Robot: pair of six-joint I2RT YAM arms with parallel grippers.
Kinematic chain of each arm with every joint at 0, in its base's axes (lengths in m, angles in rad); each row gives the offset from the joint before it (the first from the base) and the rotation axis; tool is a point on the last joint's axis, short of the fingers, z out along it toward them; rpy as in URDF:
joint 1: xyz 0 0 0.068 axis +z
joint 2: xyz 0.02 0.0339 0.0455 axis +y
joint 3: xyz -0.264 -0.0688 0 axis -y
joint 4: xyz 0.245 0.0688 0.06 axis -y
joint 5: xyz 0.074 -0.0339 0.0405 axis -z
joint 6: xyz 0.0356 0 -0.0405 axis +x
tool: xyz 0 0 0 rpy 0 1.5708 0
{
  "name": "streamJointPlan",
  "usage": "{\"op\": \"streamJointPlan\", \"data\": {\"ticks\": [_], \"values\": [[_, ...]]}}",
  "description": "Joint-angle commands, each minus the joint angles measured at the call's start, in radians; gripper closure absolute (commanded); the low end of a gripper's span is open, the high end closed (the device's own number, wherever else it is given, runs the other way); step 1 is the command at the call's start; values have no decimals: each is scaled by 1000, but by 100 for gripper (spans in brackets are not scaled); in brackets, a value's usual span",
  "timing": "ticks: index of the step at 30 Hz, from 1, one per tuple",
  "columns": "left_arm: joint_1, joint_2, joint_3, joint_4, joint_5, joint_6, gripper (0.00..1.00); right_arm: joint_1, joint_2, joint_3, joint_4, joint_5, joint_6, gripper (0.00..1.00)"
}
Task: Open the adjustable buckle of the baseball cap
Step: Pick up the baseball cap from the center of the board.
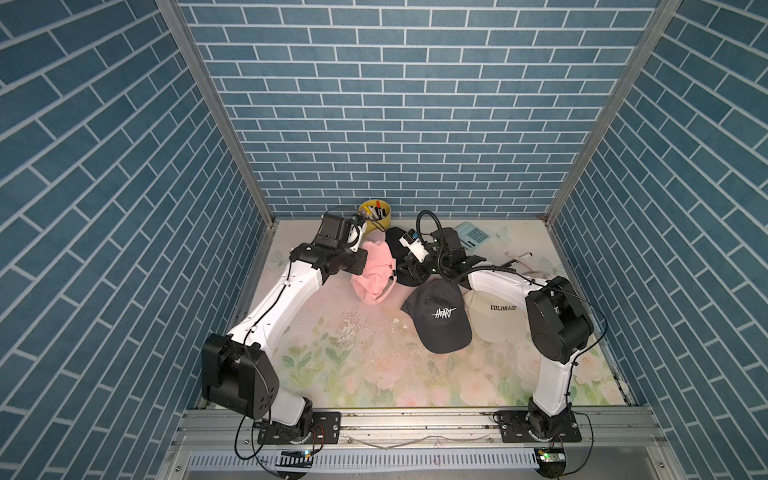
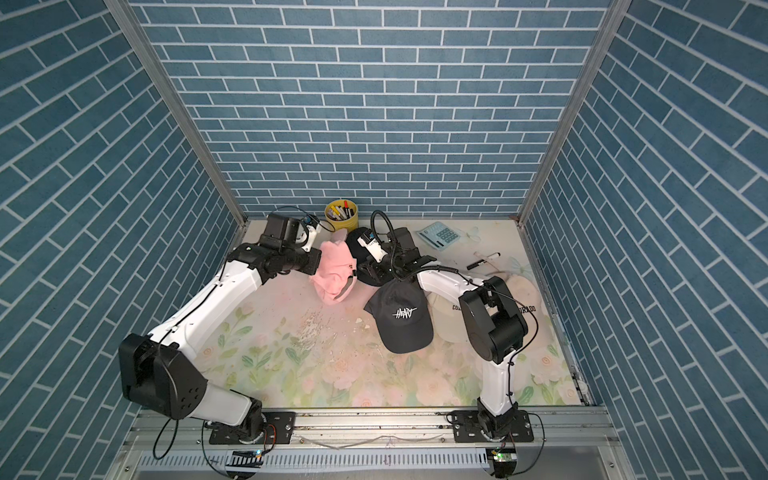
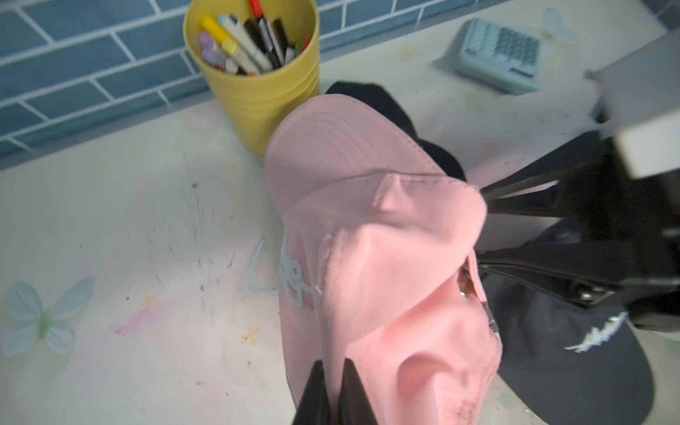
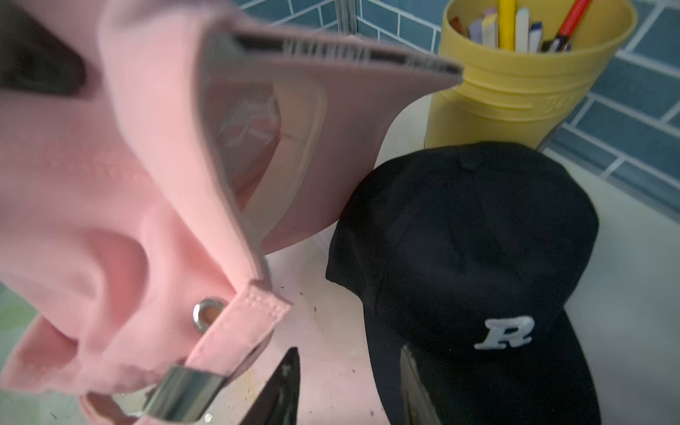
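Now, step: approach to metal buckle [image 4: 184, 390]
Left gripper [image 3: 333, 382]: clamped on pink baseball cap [image 3: 386, 239]
Right gripper [image 3: 482, 222]: jaws apart beside buckle
Next: pinch strap [image 4: 239, 327]

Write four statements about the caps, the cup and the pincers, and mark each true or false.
1. The left pincer is shut on the pink cap. True.
2. The right pincer grips the metal buckle. False: its jaws stand open, and the buckle lies outside them.
3. The yellow cup is empty. False: it holds markers.
4. The cream cap reads COLORADO. True.
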Motion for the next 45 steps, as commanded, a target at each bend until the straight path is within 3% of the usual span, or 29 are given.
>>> {"op": "streamJointPlan", "data": {"ticks": [1,9,17,24,45], "values": [[-1,-16,76,-79,127,78,91,5,-96,-56,71,2,-231,54],[7,-29,135,-90,341,148,91,9,-247,-247,215,118,-467,53],[8,-5,187,-98,478,152,92,32,-259,-356,476,291,-633,51],[8,18,191,-81,582,101,93,65,-247,-353,658,392,-600,48],[10,112,175,-122,582,74,95,97,-418,-406,582,320,-428,49]]}}
